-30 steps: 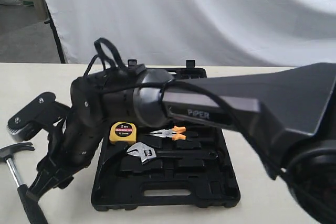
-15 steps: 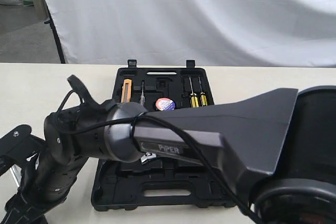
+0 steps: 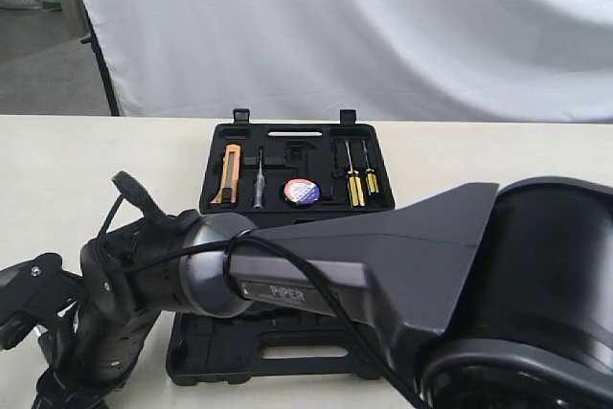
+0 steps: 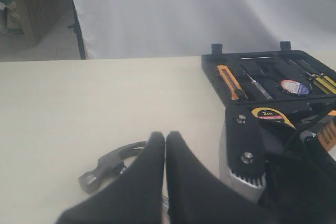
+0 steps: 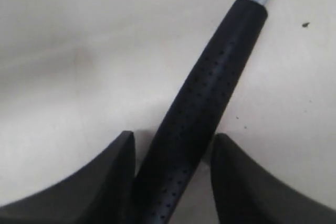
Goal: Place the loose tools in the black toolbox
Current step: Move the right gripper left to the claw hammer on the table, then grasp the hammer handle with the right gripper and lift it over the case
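Wrist of the right arm [image 3: 163, 284] has sunk lower than a moment ago, at the near left corner of the black toolbox [image 3: 374, 133], and now covers its near half. One claw hammer [image 5: 210, 93] lies left of the toolbox. The right gripper [image 5: 172, 136] straddles its handle, fingers spread and not clamped. One tape roll [image 3: 302, 191] and two yellow screwdrivers [image 3: 356, 184] sit in the far half. Fingers of the left gripper [image 4: 165, 142] are pressed together, empty.

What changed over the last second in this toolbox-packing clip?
The right gripper came down on the left of the exterior view and now straddles the hammer handle, jaws open on either side, not yet clamped. Its arm sank too, uncovering the toolbox lid. Nothing was grasped or released. The toolbox stayed put.
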`<act>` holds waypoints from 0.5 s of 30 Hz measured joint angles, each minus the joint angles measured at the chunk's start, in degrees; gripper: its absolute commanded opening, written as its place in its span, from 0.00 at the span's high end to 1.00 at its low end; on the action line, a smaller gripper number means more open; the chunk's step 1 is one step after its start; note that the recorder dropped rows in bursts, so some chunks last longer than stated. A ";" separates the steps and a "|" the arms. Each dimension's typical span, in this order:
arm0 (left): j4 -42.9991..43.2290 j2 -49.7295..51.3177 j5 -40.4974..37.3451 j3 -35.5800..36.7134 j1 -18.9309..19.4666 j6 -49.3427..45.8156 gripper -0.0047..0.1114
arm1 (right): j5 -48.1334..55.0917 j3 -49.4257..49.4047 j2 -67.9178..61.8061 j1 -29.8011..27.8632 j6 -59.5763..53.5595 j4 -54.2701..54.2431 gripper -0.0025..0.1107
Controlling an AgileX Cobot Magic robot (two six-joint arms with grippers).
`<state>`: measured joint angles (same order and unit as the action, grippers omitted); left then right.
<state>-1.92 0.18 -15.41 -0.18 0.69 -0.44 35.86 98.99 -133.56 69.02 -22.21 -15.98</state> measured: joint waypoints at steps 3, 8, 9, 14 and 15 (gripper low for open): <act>0.00 0.00 0.00 0.00 0.00 0.00 0.95 | 1.46 0.22 0.00 0.00 2.94 3.69 0.98; 0.00 0.00 0.00 0.00 0.00 0.00 0.95 | 6.69 0.43 0.91 0.00 5.81 9.31 0.98; 0.00 0.00 0.00 0.00 0.00 0.00 0.95 | 8.36 0.43 1.13 0.00 5.95 10.13 0.98; 0.00 0.00 0.00 0.00 0.00 0.00 0.95 | 18.06 0.43 2.42 -0.10 5.95 12.10 0.98; 0.00 0.00 0.00 0.00 0.00 0.00 0.95 | 20.97 0.33 2.66 -0.10 5.95 12.37 0.98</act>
<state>-1.92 0.18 -15.41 -0.18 0.69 -0.44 56.83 99.32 -130.89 68.92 -16.26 -3.61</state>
